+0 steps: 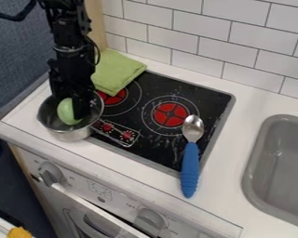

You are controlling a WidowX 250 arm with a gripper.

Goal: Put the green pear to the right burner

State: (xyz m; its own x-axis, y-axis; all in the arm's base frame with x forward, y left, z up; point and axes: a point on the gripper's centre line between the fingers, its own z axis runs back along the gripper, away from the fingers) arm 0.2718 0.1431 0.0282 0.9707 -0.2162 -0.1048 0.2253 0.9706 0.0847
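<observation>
The black gripper (74,104) hangs down into a silver metal pot (71,135) at the left end of the counter. The green pear (67,111) is in the pot's opening, right against the gripper, which hides part of it. Whether the pear rests on the pot's bottom cannot be made out. To the right of the pot, on the black stovetop, lies the right burner (170,115), a red disc within white rings, with nothing on top of it.
A green cloth (117,69) lies over the stovetop's back left corner, beside the left burner (114,96). A blue-handled spoon (190,162) lies just right of the right burner. The grey sink (282,162) is at the far right; a tiled wall (207,32) stands behind.
</observation>
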